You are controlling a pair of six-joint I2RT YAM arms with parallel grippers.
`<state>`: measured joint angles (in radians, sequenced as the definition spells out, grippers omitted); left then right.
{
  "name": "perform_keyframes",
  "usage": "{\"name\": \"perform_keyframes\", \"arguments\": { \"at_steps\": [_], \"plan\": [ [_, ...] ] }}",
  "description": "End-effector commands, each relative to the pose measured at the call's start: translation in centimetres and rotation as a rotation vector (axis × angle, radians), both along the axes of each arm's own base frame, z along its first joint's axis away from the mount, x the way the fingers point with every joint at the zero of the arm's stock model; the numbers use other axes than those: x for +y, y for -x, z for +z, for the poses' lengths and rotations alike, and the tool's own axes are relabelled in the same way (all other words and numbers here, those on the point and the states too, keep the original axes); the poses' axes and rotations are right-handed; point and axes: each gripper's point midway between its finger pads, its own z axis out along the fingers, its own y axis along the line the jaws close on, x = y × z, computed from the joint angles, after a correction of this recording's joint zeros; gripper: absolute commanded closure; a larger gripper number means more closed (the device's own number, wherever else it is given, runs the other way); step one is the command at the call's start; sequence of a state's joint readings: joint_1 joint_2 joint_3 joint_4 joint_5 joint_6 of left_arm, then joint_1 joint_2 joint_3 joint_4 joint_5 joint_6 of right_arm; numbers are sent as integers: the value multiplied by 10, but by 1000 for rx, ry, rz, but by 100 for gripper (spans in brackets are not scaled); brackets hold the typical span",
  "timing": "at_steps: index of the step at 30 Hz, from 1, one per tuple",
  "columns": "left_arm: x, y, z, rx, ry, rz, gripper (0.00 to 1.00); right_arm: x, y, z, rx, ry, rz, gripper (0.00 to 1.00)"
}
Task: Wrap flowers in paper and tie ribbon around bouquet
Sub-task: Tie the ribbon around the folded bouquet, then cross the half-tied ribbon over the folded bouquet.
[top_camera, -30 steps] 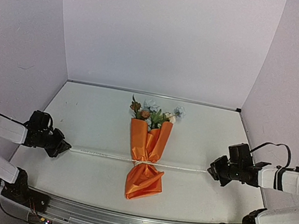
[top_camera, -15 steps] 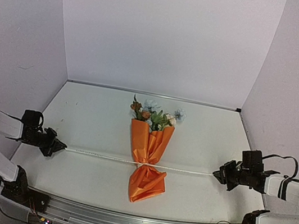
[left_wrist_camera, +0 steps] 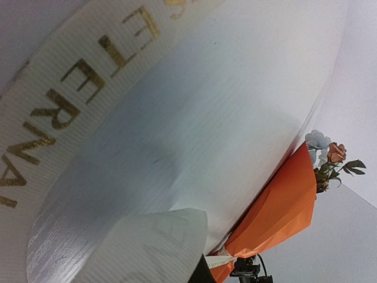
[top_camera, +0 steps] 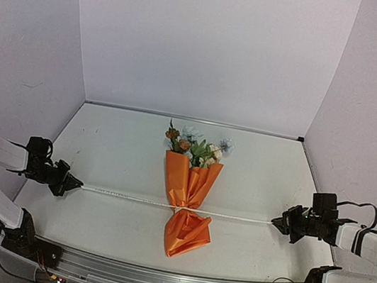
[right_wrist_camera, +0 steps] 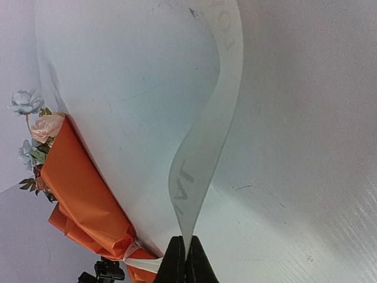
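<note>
Long cream-white fabric ribbon point(top_camera: 130, 195): soft, floppy, taut 9-to-3 across waist of light, crushable orange paper-cone bouquet point(top_camera: 190, 185). Jaws fully closed, pinching ribbon ends, the best hold: left gripper point(top_camera: 72, 184), right gripper point(top_camera: 277, 224).

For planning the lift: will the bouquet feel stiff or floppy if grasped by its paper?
Probably light: the bouquet is thin paper around small blossoms. The paper would likely crumple; below the ribbon waist it already looks creased. Lying flat, it should hardly roll.

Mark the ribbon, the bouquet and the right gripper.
ribbon point(top_camera: 123, 194), top external view, the stretch left of the bouquet.
bouquet point(top_camera: 188, 177), top external view, orange paper above the waist.
right gripper point(top_camera: 276, 223), top external view, fingertips pinching the ribbon's end.
</note>
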<state>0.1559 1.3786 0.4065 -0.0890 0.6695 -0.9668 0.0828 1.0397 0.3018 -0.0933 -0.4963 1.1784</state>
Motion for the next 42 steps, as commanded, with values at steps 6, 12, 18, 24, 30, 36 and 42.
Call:
{"name": "perform_keyframes", "arguments": {
  "at_steps": [6, 12, 18, 24, 30, 36, 42],
  "plan": [
    [97, -34, -8, -41, -285, 282, 100, -92, 4, -28, 84, 276, -298, 100],
    [102, -34, -9, -31, -293, 299, 100, -94, 3, -29, 93, 295, -294, 100],
    [115, -31, -9, -22, -279, 342, 100, -99, 7, -35, 131, 281, -288, 100],
    [119, -31, -8, -20, -288, 353, 100, -104, 0, -25, 109, 282, -303, 100],
    [119, -37, 0, -57, -283, 333, 100, -103, -1, -21, 97, 285, -279, 100],
    [76, -51, 15, -117, -272, 182, 100, -85, -5, -15, 75, 310, -183, 100],
    [40, -51, 26, -155, -277, 66, 100, -63, -7, -8, 59, 377, -64, 83]
  ]
}}
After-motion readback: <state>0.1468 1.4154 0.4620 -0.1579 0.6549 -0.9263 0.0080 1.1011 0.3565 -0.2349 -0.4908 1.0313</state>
